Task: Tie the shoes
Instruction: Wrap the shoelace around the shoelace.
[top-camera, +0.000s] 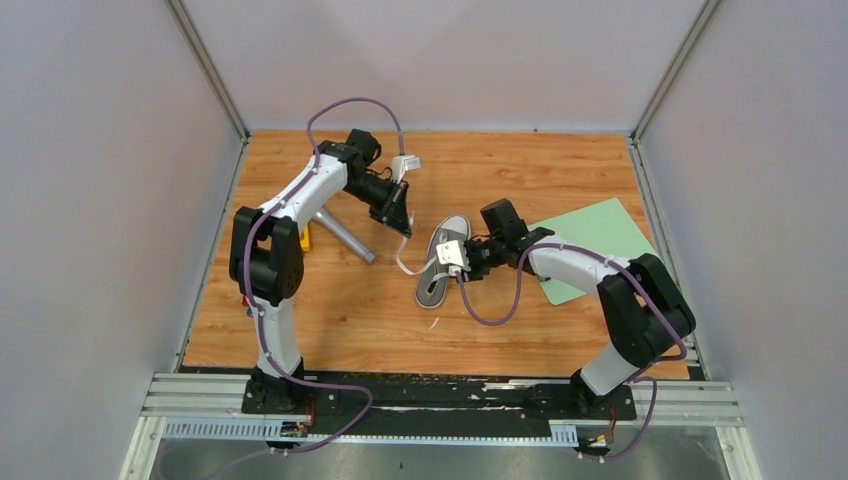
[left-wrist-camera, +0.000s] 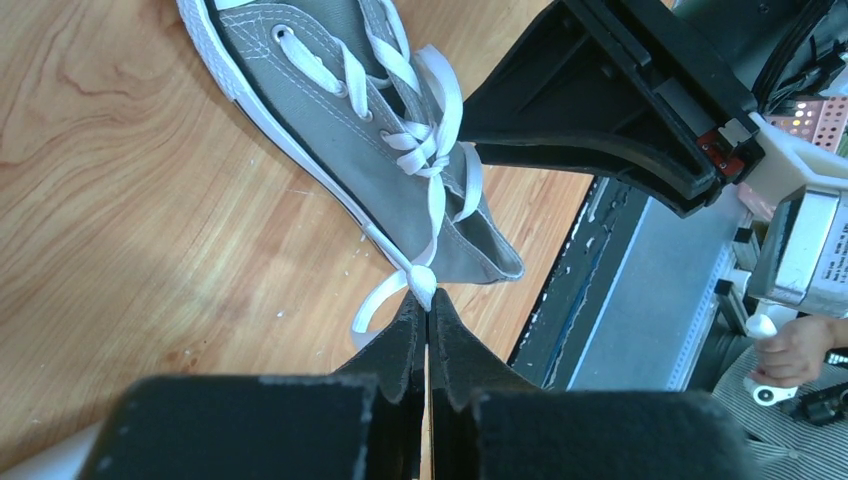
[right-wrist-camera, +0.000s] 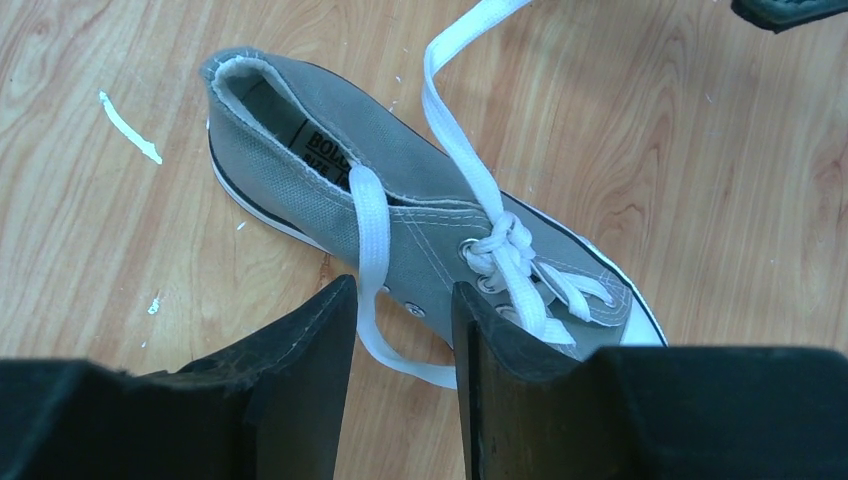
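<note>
A small grey canvas shoe (top-camera: 434, 278) with a white rubber sole is shown lying on a wooden counter (top-camera: 350, 320), near its middle, between two robot arms. Its white laces (left-wrist-camera: 437, 200) are crossed into a knot above the eyelets. The left gripper (left-wrist-camera: 427, 318) is pressed together, and one lace end is pinched at its fingertips, close beside the shoe. The right gripper (right-wrist-camera: 405, 300) is held spread over the shoe's side. The other lace strand is draped over the collar and passes down between its two fingers; whether either finger touches it cannot be told. A green mat (top-camera: 600, 235) is laid at the counter's right.
</note>
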